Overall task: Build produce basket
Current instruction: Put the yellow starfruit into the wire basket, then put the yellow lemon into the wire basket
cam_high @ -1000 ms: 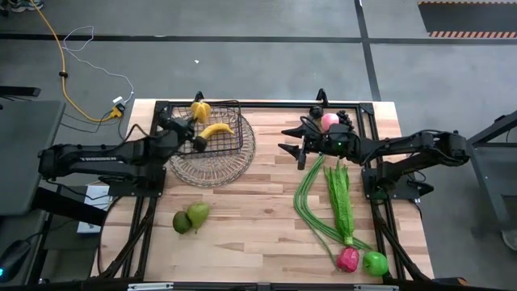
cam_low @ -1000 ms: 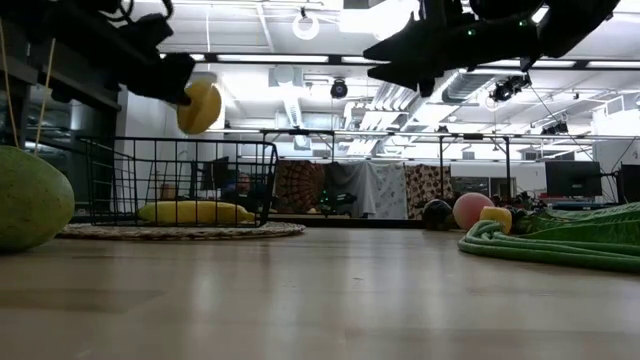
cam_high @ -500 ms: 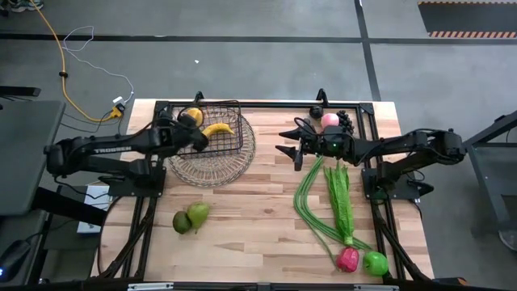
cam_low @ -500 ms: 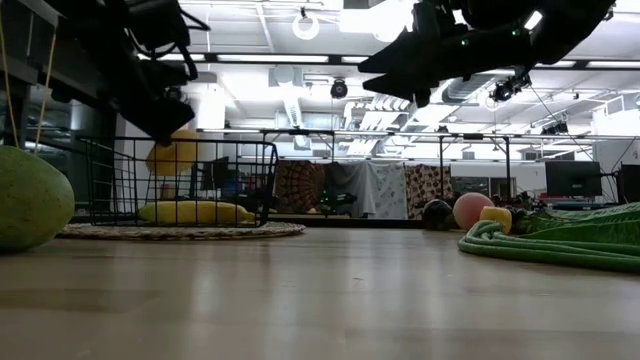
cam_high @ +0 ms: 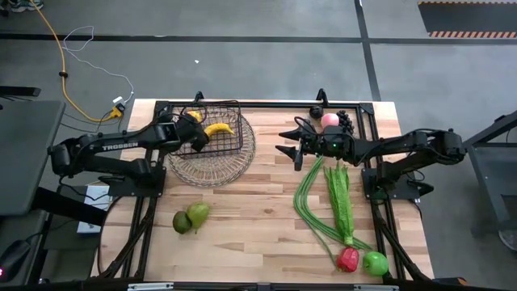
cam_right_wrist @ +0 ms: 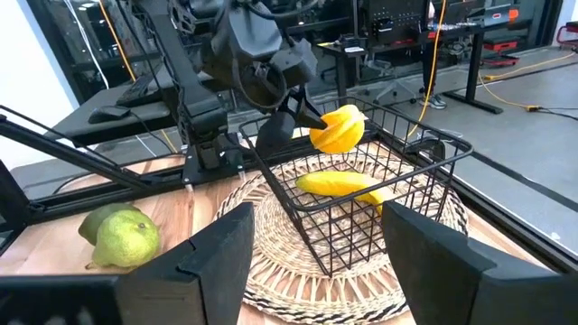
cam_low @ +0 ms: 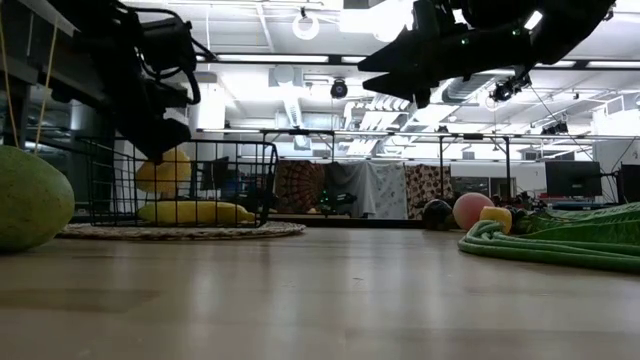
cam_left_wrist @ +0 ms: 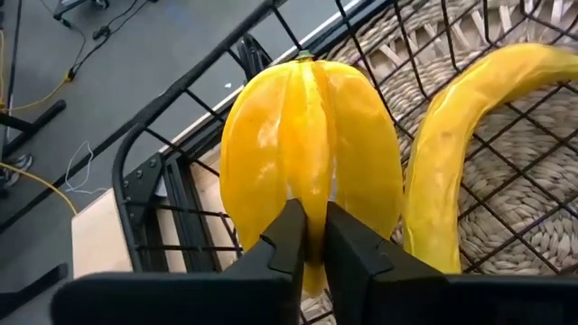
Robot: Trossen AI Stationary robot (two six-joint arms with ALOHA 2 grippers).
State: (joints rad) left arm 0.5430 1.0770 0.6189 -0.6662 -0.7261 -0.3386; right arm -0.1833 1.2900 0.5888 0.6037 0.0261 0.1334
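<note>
The dark wire basket [cam_high: 230, 145] stands on a round woven mat [cam_high: 212, 171] at the table's far left, with a yellow banana [cam_high: 218, 128] lying on its floor. My left gripper [cam_high: 191, 127] reaches into the basket's left far corner, shut on a yellow ribbed fruit [cam_left_wrist: 312, 153]. In the low view the fruit [cam_low: 163, 172] hangs inside the basket [cam_low: 250, 180], just above the banana [cam_low: 195, 212]. My right gripper [cam_high: 289, 149] hovers open above the middle of the table, right of the basket; its wide-apart fingers [cam_right_wrist: 208, 262] face the basket [cam_right_wrist: 379, 208]. My left gripper pinches one raised rib of the yellow fruit, near the end closest to the wrist [cam_left_wrist: 309, 212], between its two fingertips [cam_left_wrist: 287, 236]. It comes slanting down from the table's left. The fruit hangs below the fingers, inside the basket; whether it touches the banana or the wire I cannot tell.
A dark green avocado and a green pear lie near the left front. Long green beans [cam_high: 308, 202] and leafy greens [cam_high: 340, 198] stretch along the right side, ending at a red pepper [cam_high: 348, 259] and green apple [cam_high: 375, 262]. A pink peach [cam_high: 330, 120] and dark grapes [cam_high: 346, 120] sit far right.
My left gripper has come down with the yellow fruit, from well above the basket's rim to inside it just over the banana, swinging a little toward the basket's far left corner. My right gripper has drifted slightly toward the table's left and stayed open.
</note>
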